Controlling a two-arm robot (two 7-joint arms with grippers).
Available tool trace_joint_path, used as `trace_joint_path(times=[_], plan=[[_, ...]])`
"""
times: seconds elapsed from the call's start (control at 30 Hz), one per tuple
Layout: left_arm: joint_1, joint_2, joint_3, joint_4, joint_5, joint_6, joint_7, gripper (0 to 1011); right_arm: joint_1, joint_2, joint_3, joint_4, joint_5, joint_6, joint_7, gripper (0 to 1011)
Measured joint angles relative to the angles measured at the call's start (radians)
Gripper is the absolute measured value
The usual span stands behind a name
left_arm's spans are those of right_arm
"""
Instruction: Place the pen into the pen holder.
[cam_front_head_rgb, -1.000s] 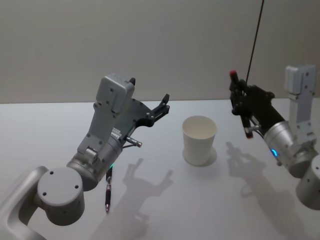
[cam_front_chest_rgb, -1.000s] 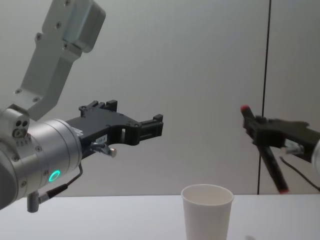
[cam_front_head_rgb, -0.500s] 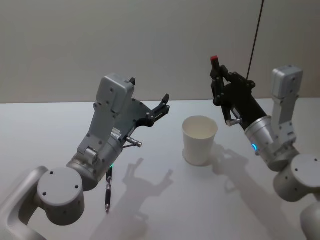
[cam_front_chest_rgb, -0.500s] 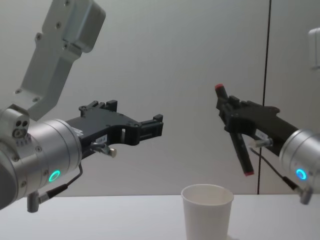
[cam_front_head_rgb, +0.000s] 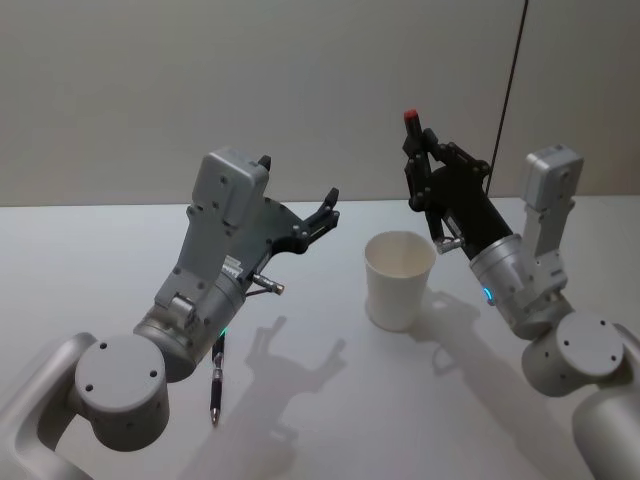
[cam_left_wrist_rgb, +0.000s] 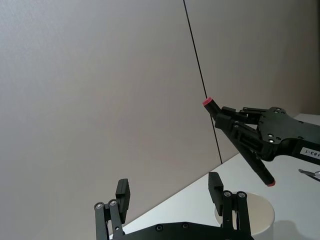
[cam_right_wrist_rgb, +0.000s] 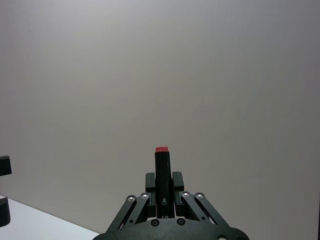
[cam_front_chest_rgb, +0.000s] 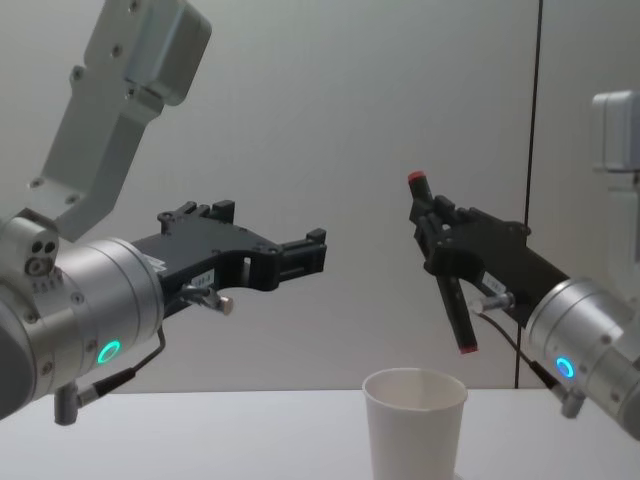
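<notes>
1. Head view: find the pen holder (cam_front_head_rgb: 399, 280) upright on the white table (cam_front_head_rgb: 100, 260), near its middle. See the right gripper (cam_front_head_rgb: 418, 170) raised just behind it and to its right, pinched tight on the pen (cam_front_head_rgb: 411, 125), a black one with a red top end. Note the left gripper (cam_front_head_rgb: 300, 185) held up on the left, spread wide around nothing. Spot a second pen (cam_front_head_rgb: 214, 385) lying flat on the table by the left arm.
2. Chest view: see the pen (cam_front_chest_rgb: 458, 310) tilted, top leaning left, lower red tip hanging above the right edge of the pen holder (cam_front_chest_rgb: 414, 420), apart from the rim. Note the right gripper (cam_front_chest_rgb: 437, 240) clasping its upper part, and the left gripper (cam_front_chest_rgb: 268, 235) level and gaping.
3. Left wrist view: see the left gripper (cam_left_wrist_rgb: 169, 192) with fingers far apart. Beyond, find the right gripper (cam_left_wrist_rgb: 235, 120) clenched on the slanted pen (cam_left_wrist_rgb: 260, 172), above the pen holder (cam_left_wrist_rgb: 260, 217).
4. Right wrist view: see the pen (cam_right_wrist_rgb: 162, 170) between the close-set fingers of the right gripper (cam_right_wrist_rgb: 162, 192), red end up.
</notes>
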Motion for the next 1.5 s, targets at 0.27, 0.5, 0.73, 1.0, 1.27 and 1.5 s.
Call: trace_joint_path(times=[0.27, 0.5, 0.73, 1.0, 1.27, 1.5], plan=[[0.0, 0.0, 0.0, 0.0, 0.0, 0.0, 0.0, 1000, 0.043, -0.017, -0.002, 0.103, 0.014, -0.079, 0.035, 184], [0.0, 0.0, 0.0, 0.0, 0.0, 0.0, 0.0, 1000, 0.071, -0.028, -0.003, 0.175, 0.025, -0.132, 0.06, 184], [0.0, 0.0, 0.0, 0.0, 0.0, 0.0, 0.0, 1000, 0.097, -0.038, -0.004, 0.248, 0.038, -0.182, 0.082, 184], [0.0, 0.0, 0.0, 0.0, 0.0, 0.0, 0.0, 1000, 0.127, -0.051, -0.006, 0.332, 0.053, -0.236, 0.106, 184], [0.0, 0.0, 0.0, 0.0, 0.0, 0.0, 0.0, 1000, 0.15, -0.062, -0.007, 0.399, 0.068, -0.288, 0.126, 184], [0.0, 0.0, 0.0, 0.0, 0.0, 0.0, 0.0, 1000, 0.173, -0.074, -0.008, 0.473, 0.084, -0.351, 0.145, 184]])
